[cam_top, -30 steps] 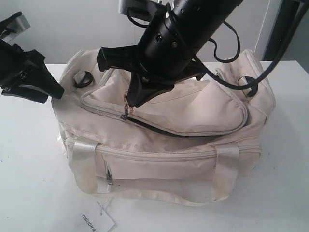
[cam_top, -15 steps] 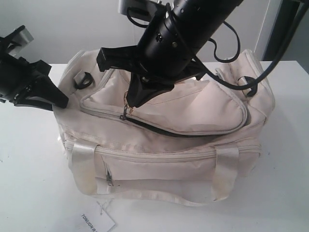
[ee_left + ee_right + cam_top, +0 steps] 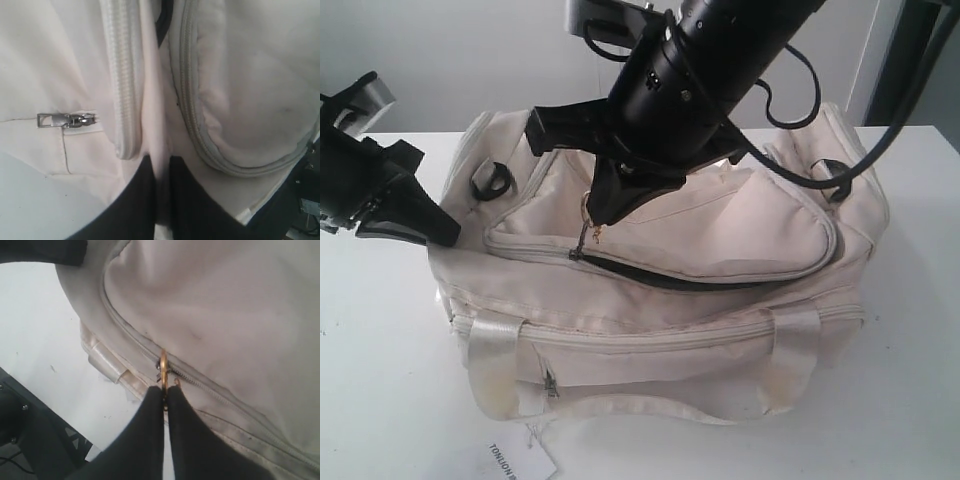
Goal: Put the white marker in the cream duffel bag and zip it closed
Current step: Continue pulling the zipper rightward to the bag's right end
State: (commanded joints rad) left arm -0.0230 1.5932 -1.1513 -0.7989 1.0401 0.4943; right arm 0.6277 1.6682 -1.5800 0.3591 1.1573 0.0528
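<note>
Left gripper (image 3: pixel 432 222) meets the left end of the cream duffel bag (image 3: pixel 740 225) on the white table (image 3: pixel 380 380). Only the left wrist view shows its fingers (image 3: pixel 135 200) pinched tight on a fabric fold. Right gripper (image 3: pixel 594 214) is clamped on the gold ring pull (image 3: pixel 163 367), clearest in the right wrist view. Right of it, 1 dark zip gap (image 3: pixel 660 278) lies open. The right arm (image 3: pixel 700 70) hides the bag's rear top.

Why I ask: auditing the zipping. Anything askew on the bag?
On the bag, the top zip gapes: a dark slit under the flap front edge. The right gripper, jaws shut, holds its ring pull at the slit's end.
</note>
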